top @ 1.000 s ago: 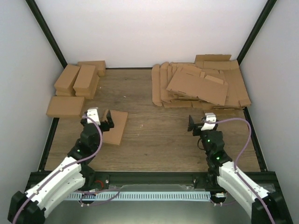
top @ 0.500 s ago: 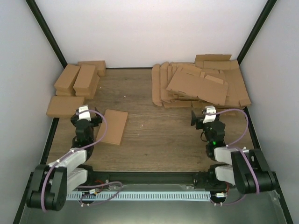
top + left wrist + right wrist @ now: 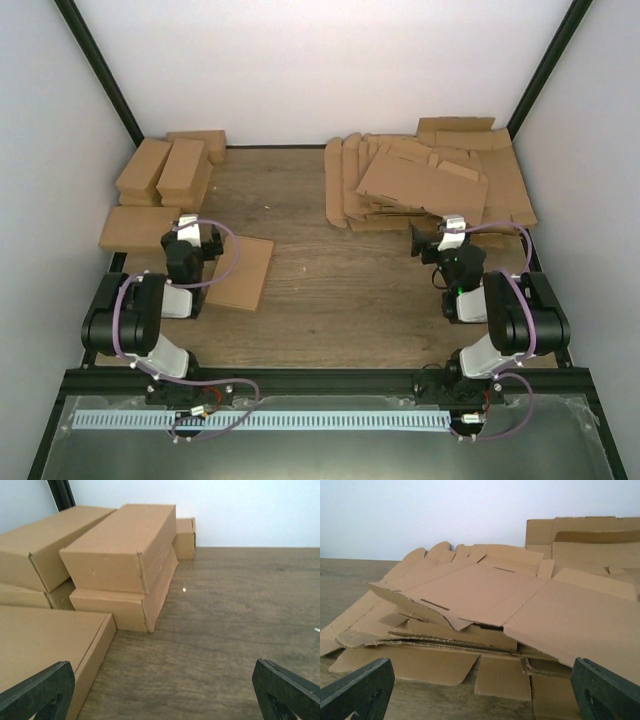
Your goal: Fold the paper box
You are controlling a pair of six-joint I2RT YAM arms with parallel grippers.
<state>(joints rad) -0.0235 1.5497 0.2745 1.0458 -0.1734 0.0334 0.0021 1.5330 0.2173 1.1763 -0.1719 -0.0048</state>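
The paper box [image 3: 243, 271] is a thin, wide brown cardboard box lying flat on the wooden table, left of centre. My left gripper [image 3: 196, 238] is just to its left, apart from it, open and empty. In the left wrist view the left gripper [image 3: 160, 702] has only bare table between its wide-spread fingers, and the paper box is out of that view. My right gripper [image 3: 432, 238] is open and empty at the right, facing the pile of cardboard sheets, and it also shows in the right wrist view [image 3: 480, 697].
A thick pile of flat cardboard sheets [image 3: 420, 185] fills the back right and shows in the right wrist view [image 3: 485, 595]. Narrow brick-shaped boxes [image 3: 170, 165] are stacked at the back left, also in the left wrist view [image 3: 120, 555]. Another flat box [image 3: 135, 228] lies at the left edge, also in the left wrist view [image 3: 45, 640].
Both arms have moved a little farther out over the table. My left gripper moved left off the paper box's edge; the box stays flat on the table. My right gripper moved slightly back toward the sheet pile.
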